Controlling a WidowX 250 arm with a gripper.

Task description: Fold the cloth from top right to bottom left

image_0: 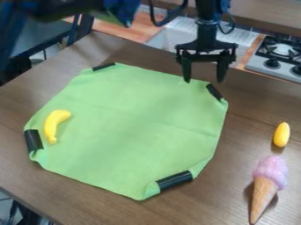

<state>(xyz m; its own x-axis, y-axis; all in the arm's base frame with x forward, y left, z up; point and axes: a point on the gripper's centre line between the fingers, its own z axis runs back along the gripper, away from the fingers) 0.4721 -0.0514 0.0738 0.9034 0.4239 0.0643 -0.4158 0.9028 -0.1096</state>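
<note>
My gripper hangs over the far right part of the green cloth, its two fingers spread apart with nothing between them. The cloth lies spread on the wooden table, with black pieces at its corners. One black piece is at the top right corner, just below and right of the fingers. Another black piece marks the near corner. The right fingertip does not touch the cloth; whether the left one does, I cannot tell.
A yellow toy banana lies on the cloth's left part. Right of the cloth, a small yellow object and a toy ice cream cone rest on the table. A toy stove stands behind at the right.
</note>
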